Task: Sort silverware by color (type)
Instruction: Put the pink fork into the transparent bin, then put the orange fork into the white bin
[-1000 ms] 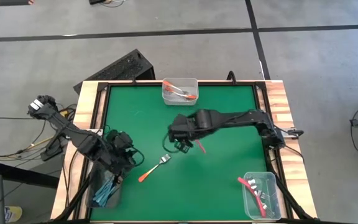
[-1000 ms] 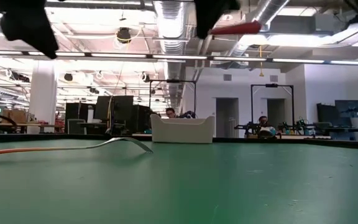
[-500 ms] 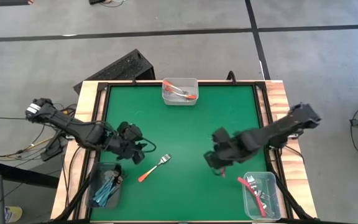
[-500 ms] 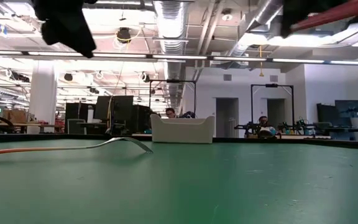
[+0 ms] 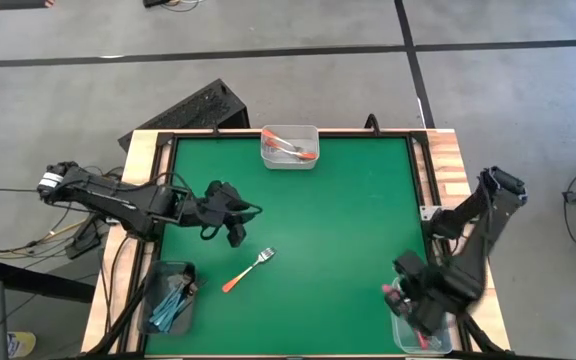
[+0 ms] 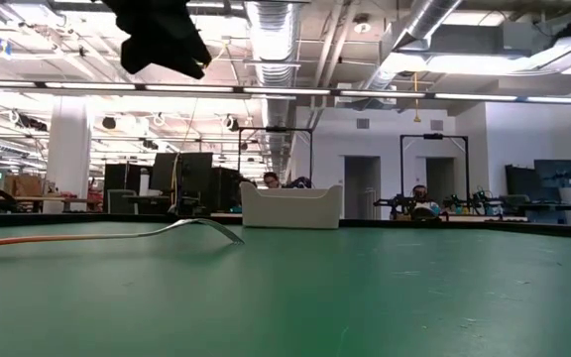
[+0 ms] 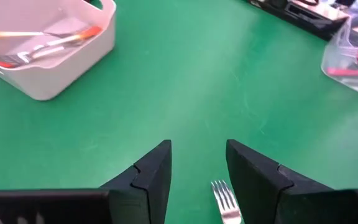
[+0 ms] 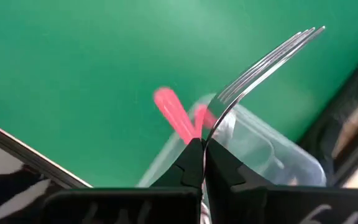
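An orange-handled fork (image 5: 247, 270) lies flat on the green mat, also seen in the low view (image 6: 107, 236); its tines (image 7: 225, 200) show between my left fingers. My left gripper (image 5: 236, 222) (image 7: 197, 168) hovers open just left and far of it. My right gripper (image 5: 413, 295) (image 8: 204, 155) is over the near-right clear bin (image 5: 430, 288), shut on a fork (image 8: 263, 59). A red-pink handle (image 8: 174, 117) sticks out over that bin's rim. The far bin (image 5: 268, 158) holds orange forks; the near-left bin (image 5: 153, 300) holds blue ones. My right gripper pinches the fork by its neck (image 8: 209, 127), just behind the tines, between the two fingertips. The tines (image 8: 278, 50) stick out forward past the fingers, along their line. The fork is lifted clear above the bin. The gripper hides its handle.
Black rails and wooden edges frame the mat (image 5: 348, 220). The far bin (image 6: 290, 206) stands at the middle of the far edge. Bare mat lies between the orange fork and the right bin. A black box sits beyond the far-left corner.
My right gripper has carried its fork from the middle of the table toward the near right corner and now stands over the near-right bin. My left gripper has moved from above the near-left bin toward the far edge and the middle, ending beside the orange fork.
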{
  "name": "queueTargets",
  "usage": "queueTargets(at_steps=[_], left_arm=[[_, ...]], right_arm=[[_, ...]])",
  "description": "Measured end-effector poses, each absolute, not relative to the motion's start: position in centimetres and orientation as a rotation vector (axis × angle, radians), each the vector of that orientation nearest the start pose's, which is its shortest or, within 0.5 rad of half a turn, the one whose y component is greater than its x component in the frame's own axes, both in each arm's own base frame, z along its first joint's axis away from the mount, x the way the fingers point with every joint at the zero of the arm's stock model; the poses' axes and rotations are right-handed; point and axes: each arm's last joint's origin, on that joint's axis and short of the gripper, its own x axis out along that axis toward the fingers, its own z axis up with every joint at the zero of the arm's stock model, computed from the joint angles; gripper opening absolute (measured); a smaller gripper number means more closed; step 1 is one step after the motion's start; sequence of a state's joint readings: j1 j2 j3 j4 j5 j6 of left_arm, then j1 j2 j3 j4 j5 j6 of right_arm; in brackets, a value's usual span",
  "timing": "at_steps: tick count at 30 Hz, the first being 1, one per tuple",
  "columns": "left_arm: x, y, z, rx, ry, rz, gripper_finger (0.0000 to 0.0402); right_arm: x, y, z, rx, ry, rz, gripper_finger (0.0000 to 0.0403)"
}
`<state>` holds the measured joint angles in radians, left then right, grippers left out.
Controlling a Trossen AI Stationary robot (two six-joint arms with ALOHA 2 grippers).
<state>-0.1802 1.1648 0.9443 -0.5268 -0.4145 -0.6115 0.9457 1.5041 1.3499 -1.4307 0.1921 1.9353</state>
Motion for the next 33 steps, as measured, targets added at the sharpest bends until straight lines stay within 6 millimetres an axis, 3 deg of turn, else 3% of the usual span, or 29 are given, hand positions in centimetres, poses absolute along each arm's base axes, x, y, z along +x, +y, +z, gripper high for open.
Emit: queueTargets(at_steps=[5, 9, 18, 21, 25, 29, 33], left_arm=[[23.7, -2.3, 28.7, -0.352, 0.614, 0.456, 0.0139], [23.7, -1.8, 28.7, -0.355, 0.613, 0.471, 0.0139], [23.8, -1.6, 28.7, -0.405, 0.643, 0.394, 0.0139], [24.0, -1.6, 28.5, -0.384, 0.654, 0.374, 0.0139], [25.0, -1.8, 27.3, -0.345, 0.727, 0.328, 0.0139], [26.8, -2.4, 24.6, -0.393, 0.868, 0.240, 0.0139], [28.2, -3.0, 21.7, -0.521, 0.990, 0.262, 0.0138]], right_arm=[[13.1, 22.3, 28.4, 0.735, 1.223, -0.815, 0.0037], [12.2, 23.8, 27.0, 0.667, 1.313, -0.841, 0.0051], [12.2, 25.0, 25.0, 0.612, 1.348, -0.958, 0.0111], [12.5, 24.3, 25.7, 0.660, 1.316, -0.970, 0.0145], [13.8, 22.5, 27.2, 0.711, 1.147, -0.942, 0.0184], [15.8, 20.0, 28.6, 0.746, 0.909, -0.921, 0.0208], [17.5, 17.5, 29.6, 0.736, 0.877, -0.930, 0.0220]])
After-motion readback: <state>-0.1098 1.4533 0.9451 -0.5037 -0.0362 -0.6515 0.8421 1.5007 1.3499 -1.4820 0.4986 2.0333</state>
